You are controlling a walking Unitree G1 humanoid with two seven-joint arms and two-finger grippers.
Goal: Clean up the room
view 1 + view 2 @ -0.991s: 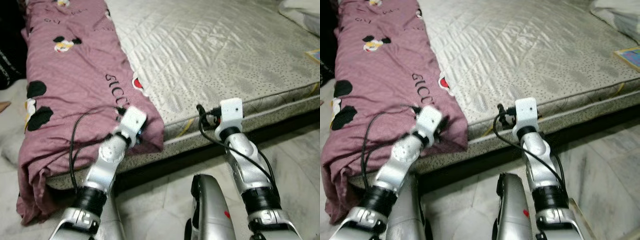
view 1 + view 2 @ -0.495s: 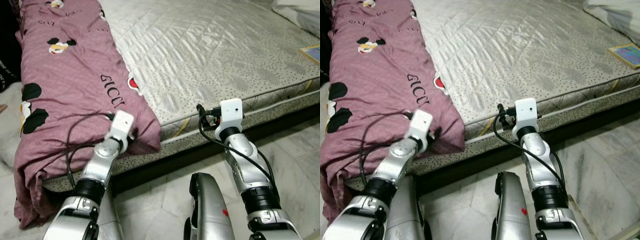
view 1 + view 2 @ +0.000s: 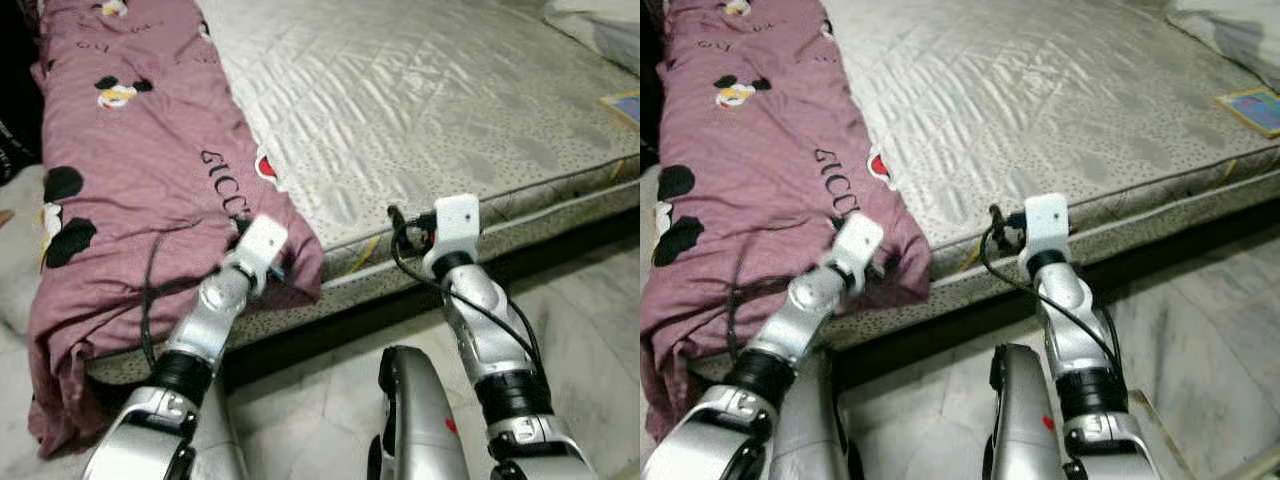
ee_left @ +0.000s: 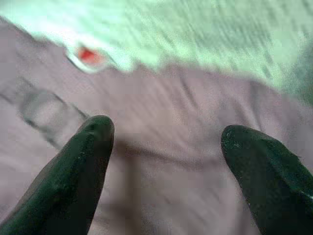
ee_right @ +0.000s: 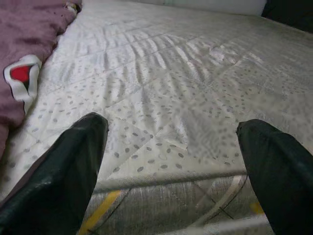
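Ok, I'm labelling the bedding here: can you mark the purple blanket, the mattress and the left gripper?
purple blanket (image 3: 140,170), left eye view, its flat top.
mattress (image 3: 420,110), left eye view, bare quilted top.
left gripper (image 4: 164,161), left wrist view, midway between its open fingertips.

Quilted grey mattress (image 3: 430,110) sat on pale marble floor (image 3: 590,330). Maroon cartoon-print blanket (image 3: 140,170) lay along its left edge; colourful booklet (image 3: 1252,106) at far right.
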